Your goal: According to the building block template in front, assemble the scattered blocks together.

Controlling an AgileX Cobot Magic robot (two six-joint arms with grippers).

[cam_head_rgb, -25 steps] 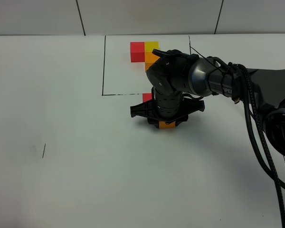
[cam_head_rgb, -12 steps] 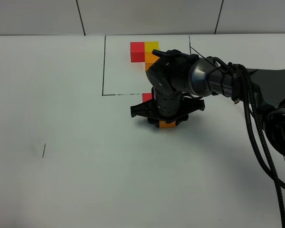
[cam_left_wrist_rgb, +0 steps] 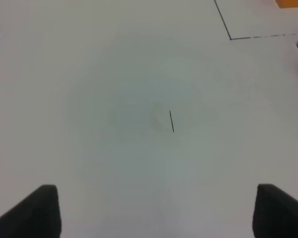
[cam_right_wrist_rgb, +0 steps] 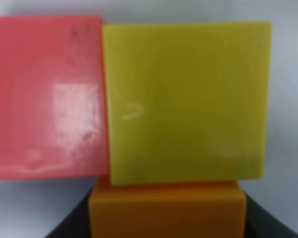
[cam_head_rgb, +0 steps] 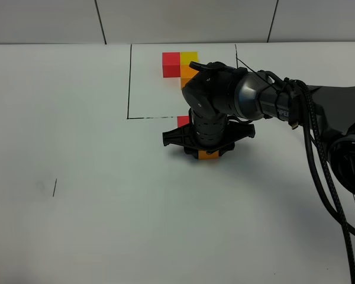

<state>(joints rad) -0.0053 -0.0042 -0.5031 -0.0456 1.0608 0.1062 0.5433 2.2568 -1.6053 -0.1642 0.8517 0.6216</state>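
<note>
The building block template (cam_head_rgb: 180, 64), an L of small red, yellow and orange cubes, sits at the back inside a black outlined rectangle. My right gripper (cam_head_rgb: 206, 149) reaches across the middle and points down at the scattered blocks. In the right wrist view the red cube (cam_right_wrist_rgb: 47, 94) and yellow cube (cam_right_wrist_rgb: 186, 101) lie side by side, touching. The orange cube (cam_right_wrist_rgb: 166, 210) butts against the yellow one's near face, right between my fingers. From above, the orange cube (cam_head_rgb: 208, 155) and a corner of the red cube (cam_head_rgb: 183, 121) show; the yellow is hidden. My left gripper (cam_left_wrist_rgb: 154, 213) hangs open over bare table.
A black outline (cam_head_rgb: 129, 89) marks the template's area on the white table (cam_head_rgb: 106, 207). A short black tick mark (cam_head_rgb: 54, 187) lies at the left, also below the left gripper as the tick mark (cam_left_wrist_rgb: 171, 121). The right arm's cables (cam_head_rgb: 319, 171) trail along the right side.
</note>
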